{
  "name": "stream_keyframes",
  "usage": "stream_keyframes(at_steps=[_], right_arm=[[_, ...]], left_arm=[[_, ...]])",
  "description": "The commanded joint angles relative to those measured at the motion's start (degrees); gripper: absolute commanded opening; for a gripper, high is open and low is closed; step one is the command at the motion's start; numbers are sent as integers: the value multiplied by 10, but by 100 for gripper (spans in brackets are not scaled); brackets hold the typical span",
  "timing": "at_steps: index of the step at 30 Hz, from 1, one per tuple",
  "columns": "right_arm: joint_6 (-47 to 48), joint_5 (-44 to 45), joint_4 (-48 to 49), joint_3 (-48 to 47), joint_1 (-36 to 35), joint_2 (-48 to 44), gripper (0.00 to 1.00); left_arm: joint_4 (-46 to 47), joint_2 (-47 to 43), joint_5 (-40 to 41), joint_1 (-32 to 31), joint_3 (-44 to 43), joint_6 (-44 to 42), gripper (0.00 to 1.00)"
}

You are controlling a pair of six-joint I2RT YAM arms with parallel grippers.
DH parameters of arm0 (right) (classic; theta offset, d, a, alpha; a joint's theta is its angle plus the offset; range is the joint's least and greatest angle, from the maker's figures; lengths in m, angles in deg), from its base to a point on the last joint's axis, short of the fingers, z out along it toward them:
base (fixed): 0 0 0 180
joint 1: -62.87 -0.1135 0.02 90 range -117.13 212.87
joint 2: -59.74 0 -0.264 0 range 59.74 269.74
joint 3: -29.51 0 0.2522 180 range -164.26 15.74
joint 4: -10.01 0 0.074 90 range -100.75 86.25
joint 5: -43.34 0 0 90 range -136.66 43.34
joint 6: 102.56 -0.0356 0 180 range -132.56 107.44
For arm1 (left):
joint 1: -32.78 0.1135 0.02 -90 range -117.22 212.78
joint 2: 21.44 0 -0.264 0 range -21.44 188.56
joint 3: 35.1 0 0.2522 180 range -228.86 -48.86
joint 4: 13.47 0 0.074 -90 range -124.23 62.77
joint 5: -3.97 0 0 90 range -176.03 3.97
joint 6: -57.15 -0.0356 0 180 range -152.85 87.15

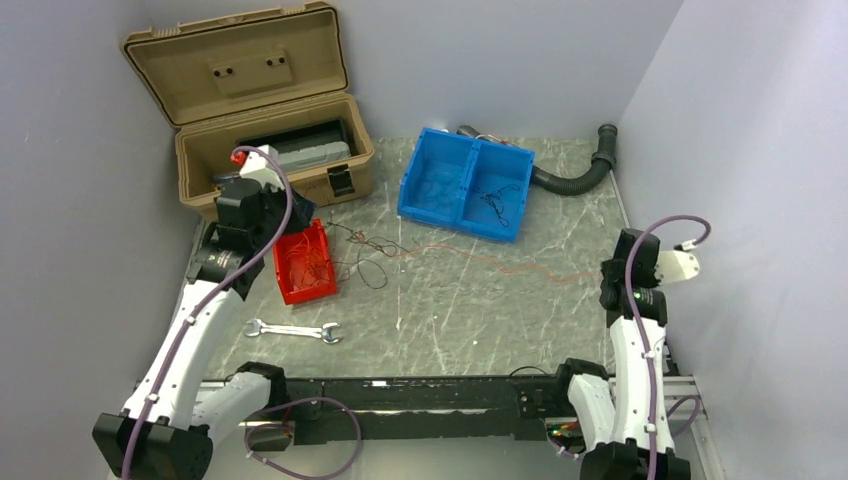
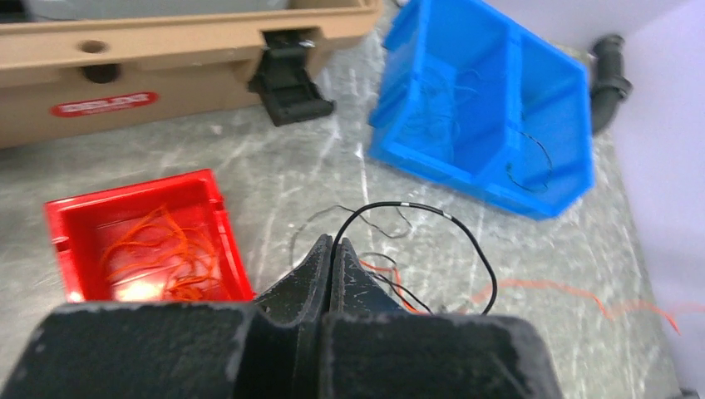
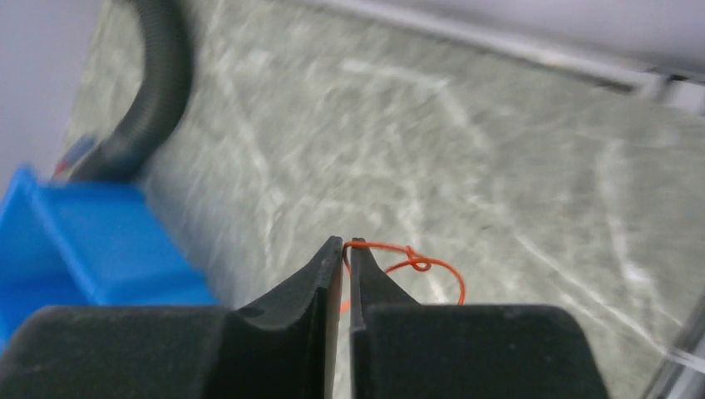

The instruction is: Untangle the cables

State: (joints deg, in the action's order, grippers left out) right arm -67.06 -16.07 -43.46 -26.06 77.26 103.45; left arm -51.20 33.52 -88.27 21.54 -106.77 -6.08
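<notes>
Cables (image 1: 366, 256), hair-thin flexible wires in orange-red and black, lie as a loose tangle on the grey marbled table (image 1: 480, 330), just right of a small red plastic bin (image 1: 310, 293). Separation is in hand, not complete.

Near edge: a silver open-ended wrench (image 1: 293, 330) lies flat ahead of the left arm, apart from the wires.

Left gripper (image 2: 332, 248): jaws pressed together, pinching the thin black cable (image 2: 465, 237), which rises from the tips and arcs in a wide loop back down to the tangle.

Right gripper (image 3: 347, 245): jaws slightly open, loosely around the thin orange-red cable (image 3: 420, 264), which shows a small knot-like curl just beyond the tips. In the top view this strand runs as a faint wavy line across the table from the tangle toward the right arm.

Judgement: the step is a two-handed pull-apart, one strand per arm. The next move calls for bringing the right gripper back toward the tangle and probably lifting the black loop clear of the orange-red strand. Tension should stay low, as wire this fine could slip out or cinch the curl tighter.

Mid-table: the red bin holds a nest of orange-red wire.

Farther back:
- A blue plastic bin with two compartments (image 1: 410, 195) holds black wire in its right compartment and faint blue strands in its left.
- A tan plastic toolbox (image 1: 240, 70) stands with its lid open.
- A black ribbed hose (image 1: 575, 178) lies by the rear wall.
</notes>
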Motion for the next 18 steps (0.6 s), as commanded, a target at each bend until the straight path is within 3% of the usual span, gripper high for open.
stream_keyframes(at_steps=[1, 2, 3, 8, 13, 18], right_arm=[[186, -247, 149, 33, -30, -11, 52], [200, -267, 160, 41, -55, -18, 95], [211, -272, 167, 45, -87, -25, 99], [288, -331, 236, 29, -276, 5, 100], [401, -510, 375, 14, -407, 115, 98], [515, -479, 436, -39, -519, 246, 97]], left_arm=[[138, -3, -177, 3, 39, 5, 0], [164, 0, -213, 2, 44, 6, 0], [180, 4, -236, 2, 44, 8, 0], [185, 20, -295, 2, 24, -19, 0], [173, 19, -322, 2, 4, -48, 0], [170, 7, -345, 2, 1, -65, 0]])
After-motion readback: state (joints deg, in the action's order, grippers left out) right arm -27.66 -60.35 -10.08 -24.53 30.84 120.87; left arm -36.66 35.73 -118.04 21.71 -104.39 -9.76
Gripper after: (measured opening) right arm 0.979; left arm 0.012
